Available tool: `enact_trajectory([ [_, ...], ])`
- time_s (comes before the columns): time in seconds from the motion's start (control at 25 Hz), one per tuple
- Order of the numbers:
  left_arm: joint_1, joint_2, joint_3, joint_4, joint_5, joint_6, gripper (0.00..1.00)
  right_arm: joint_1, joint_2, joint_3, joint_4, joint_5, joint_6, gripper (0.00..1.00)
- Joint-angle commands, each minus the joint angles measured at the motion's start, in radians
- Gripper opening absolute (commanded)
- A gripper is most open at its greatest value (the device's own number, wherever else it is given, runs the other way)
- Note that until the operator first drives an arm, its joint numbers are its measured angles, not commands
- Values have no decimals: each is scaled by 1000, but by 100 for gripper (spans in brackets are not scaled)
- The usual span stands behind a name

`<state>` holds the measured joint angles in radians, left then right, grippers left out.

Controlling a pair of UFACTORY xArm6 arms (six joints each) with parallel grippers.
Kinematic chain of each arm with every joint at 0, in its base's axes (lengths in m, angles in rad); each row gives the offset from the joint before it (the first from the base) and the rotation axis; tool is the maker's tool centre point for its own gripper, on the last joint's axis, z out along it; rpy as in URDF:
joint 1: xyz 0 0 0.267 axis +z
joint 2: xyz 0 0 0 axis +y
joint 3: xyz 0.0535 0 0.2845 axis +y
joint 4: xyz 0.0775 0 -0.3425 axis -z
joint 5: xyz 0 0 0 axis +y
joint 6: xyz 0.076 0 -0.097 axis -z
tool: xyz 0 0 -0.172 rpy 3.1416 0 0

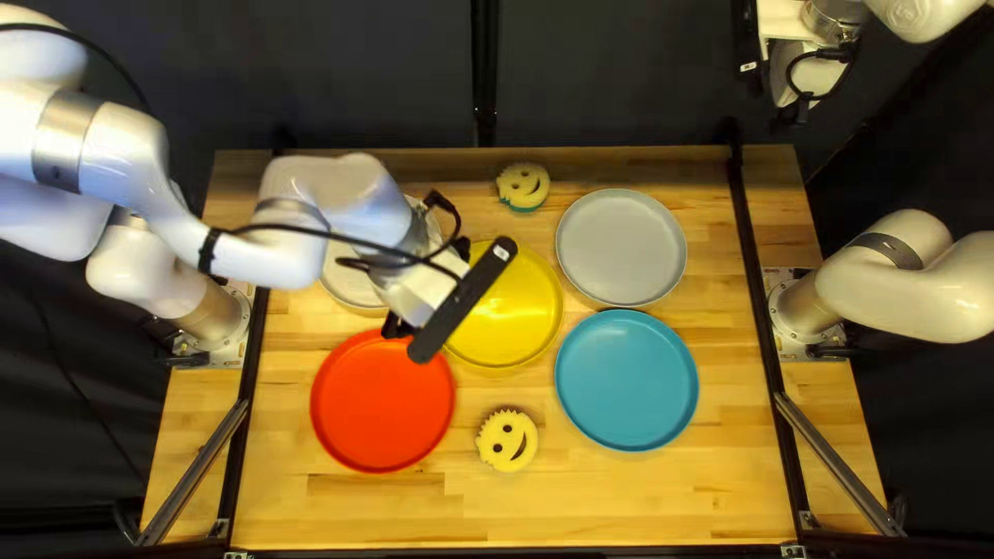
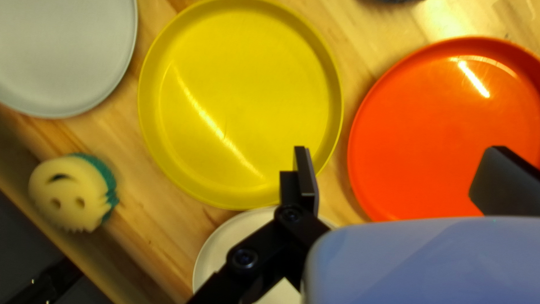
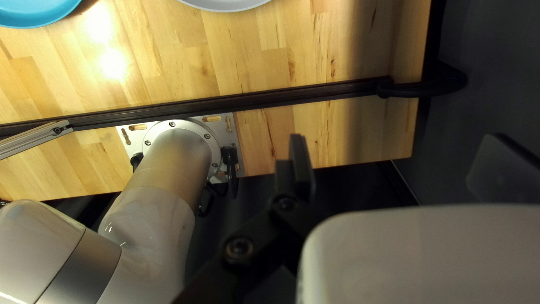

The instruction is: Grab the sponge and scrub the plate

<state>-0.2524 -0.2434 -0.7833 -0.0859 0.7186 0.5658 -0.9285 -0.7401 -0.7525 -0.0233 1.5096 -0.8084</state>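
On the left of the frame, the left arm (image 1: 114, 145) reaches in, partly covering an off-white plate (image 2: 222, 250). Below that sits the red plate (image 1: 383, 404), round and glossy with a raised rim. The left gripper (image 2: 400, 171) hangs over the plates left of the middle, its fingers spread with nothing between them. Next comes the yellow plate (image 1: 513, 316), smooth and shallow, partly under the wrist. I'd say the job is at its opening step: choosing and reaching for a sponge. Two are out, both unheld on the pale, wood-grained worktop (image 1: 673, 497): a lower sponge (image 1: 507, 440) at bottom centre, and an upper sponge (image 1: 523, 186) at top centre. Each is a cream disc with a jagged fringe and a cut-out smile; the upper one shows a green layer underneath. The next move calls for lining up over one, lowering, and squeezing its soft sides. Further right, a matte grey plate (image 1: 621, 248) lies above a blue plate (image 1: 626, 380). Which plate wants scrubbing, I can't tell. At the far right, the right arm (image 1: 901, 280) holds its gripper (image 3: 399, 171) off the worktop, fingers apart and empty.
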Motion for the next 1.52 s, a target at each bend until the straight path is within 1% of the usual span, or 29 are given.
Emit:
enact_trajectory([
  [0.04,-100,128,-24,53,-166,-109,100,0,0,0,0,0,0,100],
  [0.16,-137,221,-69,63,-236,-129,100,0,0,0,0,0,0,100],
  [0.52,-138,228,-75,63,-236,-127,100,0,0,0,0,0,0,100],
  [0.56,-141,229,-78,75,-224,-141,100,0,0,0,0,0,0,100],
  [0.6,-149,241,-99,98,-198,-166,100,0,0,0,0,0,0,100],
  [0.64,-174,284,-152,151,-151,-229,100,0,0,0,0,0,0,100],
  [0.72,-217,360,-243,211,-87,-305,100,0,0,0,0,0,0,100],
  [0.92,-299,496,-413,281,36,-412,100,0,0,0,0,0,0,100],
  [1.0,-320,531,-445,309,52,-455,100,0,0,0,0,0,0,100],
  [1.08,-339,561,-451,355,47,-522,100,0,0,0,0,0,0,100],
  [1.28,-348,604,-384,500,-49,-716,100,0,0,0,0,0,0,100],
  [1.36,-348,622,-377,536,-71,-761,100,0,0,0,0,0,0,100],
  [1.52,-356,640,-374,584,-79,-817,100,0,0,0,0,0,0,100],
])
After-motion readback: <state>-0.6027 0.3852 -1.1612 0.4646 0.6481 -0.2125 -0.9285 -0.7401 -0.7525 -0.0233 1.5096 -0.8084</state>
